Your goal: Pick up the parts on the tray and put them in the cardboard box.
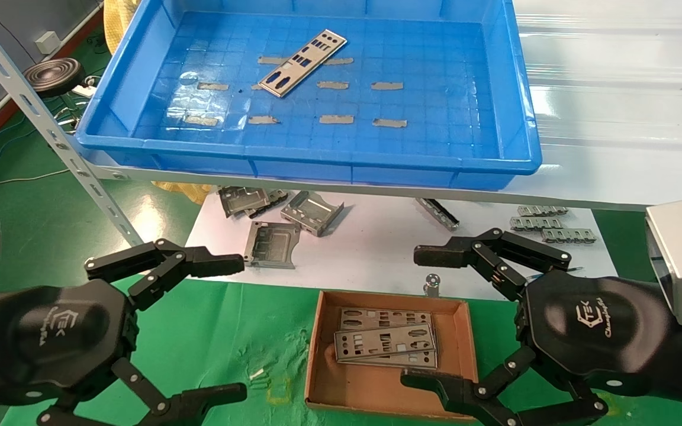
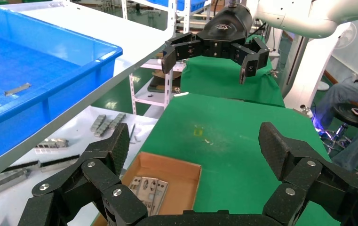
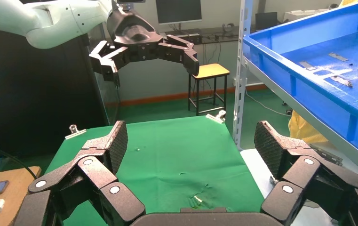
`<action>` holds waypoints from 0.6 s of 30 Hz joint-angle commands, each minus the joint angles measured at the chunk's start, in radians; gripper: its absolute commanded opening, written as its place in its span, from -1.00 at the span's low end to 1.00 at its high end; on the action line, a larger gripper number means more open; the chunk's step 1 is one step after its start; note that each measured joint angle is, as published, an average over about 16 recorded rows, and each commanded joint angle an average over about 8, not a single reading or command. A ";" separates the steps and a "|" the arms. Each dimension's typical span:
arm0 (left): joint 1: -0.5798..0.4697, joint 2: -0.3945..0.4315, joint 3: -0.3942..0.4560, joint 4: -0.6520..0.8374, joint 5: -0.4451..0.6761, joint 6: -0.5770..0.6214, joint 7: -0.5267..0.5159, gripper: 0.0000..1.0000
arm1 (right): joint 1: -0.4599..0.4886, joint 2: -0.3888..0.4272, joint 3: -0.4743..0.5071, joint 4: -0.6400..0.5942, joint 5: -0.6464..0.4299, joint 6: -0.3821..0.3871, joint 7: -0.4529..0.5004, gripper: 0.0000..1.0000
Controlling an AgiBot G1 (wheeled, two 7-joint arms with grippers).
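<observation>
While our left gripper (image 1: pixel 231 325) and right gripper (image 1: pixel 418 316) hang spread wide and empty, we see one thin silver plate (image 1: pixel 302 63), punched with small cutouts, lying diagonally in the blue tray (image 1: pixel 317 165). Two plates (image 1: pixel 385 343) lie in the cardboard box (image 1: pixel 323 378).

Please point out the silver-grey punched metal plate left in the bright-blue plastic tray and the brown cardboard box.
Silver-grey punched metal plate (image 1: pixel 303 63), head view, its middle.
Brown cardboard box (image 1: pixel 341 389), head view, bare floor.

The green-covered counter (image 1: pixel 216 331) fills the lower frame, carrying the cardboard box (image 1: pixel 323 378) at lower centre; a white sheet (image 1: pixel 376 254) with bent brackets (image 1: pixel 311 211) lies mid-frame.
</observation>
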 commanded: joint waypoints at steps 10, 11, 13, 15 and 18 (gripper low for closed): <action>0.000 0.000 0.000 0.000 0.000 0.000 0.000 1.00 | 0.000 0.000 0.000 0.000 0.000 0.000 0.000 1.00; 0.000 0.000 0.000 0.000 0.000 0.000 0.000 1.00 | 0.000 0.000 0.000 0.000 0.000 0.000 0.000 1.00; 0.000 0.000 0.000 0.000 0.000 0.000 0.000 1.00 | 0.000 0.000 0.000 0.000 0.000 0.000 0.000 1.00; 0.000 0.000 0.000 0.000 0.000 0.000 0.000 1.00 | 0.000 0.000 0.000 0.000 0.000 0.000 0.000 1.00; 0.000 0.000 0.000 0.000 0.000 0.000 0.000 1.00 | 0.000 0.000 0.000 0.000 0.000 0.000 0.000 1.00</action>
